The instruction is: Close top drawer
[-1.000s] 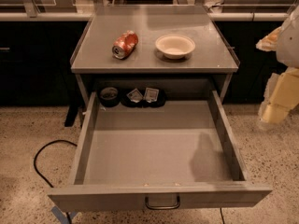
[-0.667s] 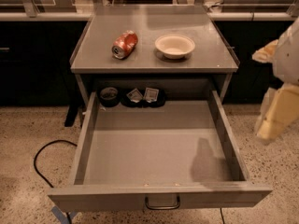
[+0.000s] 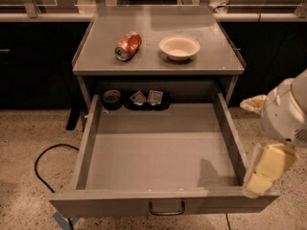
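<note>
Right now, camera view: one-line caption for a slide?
Wide, shallow grey metal top drawer stands open; robot's cream gripper at its front right corner.

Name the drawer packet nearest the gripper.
The right-hand packet; the left packet lies beside the dark round cup. The gripper hangs at the front right corner of the top drawer.

Red can lies beside a white bowl on the grey tabletop; black cable loops on the floor

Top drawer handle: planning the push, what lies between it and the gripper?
Only the top drawer's bare grey front panel, seen in the camera view; the gripper hangs at its front right corner.
</note>
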`<action>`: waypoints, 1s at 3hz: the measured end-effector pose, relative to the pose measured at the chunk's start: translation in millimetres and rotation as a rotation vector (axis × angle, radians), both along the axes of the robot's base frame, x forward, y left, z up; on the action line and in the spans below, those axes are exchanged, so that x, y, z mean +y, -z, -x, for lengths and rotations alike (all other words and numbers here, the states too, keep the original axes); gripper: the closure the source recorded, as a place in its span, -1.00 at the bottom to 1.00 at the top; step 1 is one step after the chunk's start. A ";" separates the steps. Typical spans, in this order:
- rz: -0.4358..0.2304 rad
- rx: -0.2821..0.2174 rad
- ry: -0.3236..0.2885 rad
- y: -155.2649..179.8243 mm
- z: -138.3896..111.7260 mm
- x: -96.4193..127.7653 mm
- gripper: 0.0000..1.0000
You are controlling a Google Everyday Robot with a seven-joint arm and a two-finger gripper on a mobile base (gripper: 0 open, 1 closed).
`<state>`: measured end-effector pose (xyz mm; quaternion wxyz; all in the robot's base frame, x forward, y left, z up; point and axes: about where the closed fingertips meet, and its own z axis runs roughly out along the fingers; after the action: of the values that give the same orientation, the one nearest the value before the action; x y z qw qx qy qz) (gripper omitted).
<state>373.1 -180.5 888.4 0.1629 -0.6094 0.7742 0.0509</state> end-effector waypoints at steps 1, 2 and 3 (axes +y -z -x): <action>-0.080 0.065 -0.020 31.5 23.4 8.8 -1.00; -0.122 0.094 -0.075 42.8 43.3 23.0 -1.00; -0.122 0.094 -0.075 42.8 43.3 23.0 -1.00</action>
<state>329.8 -157.5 845.6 0.1611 -0.6239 0.7531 0.1328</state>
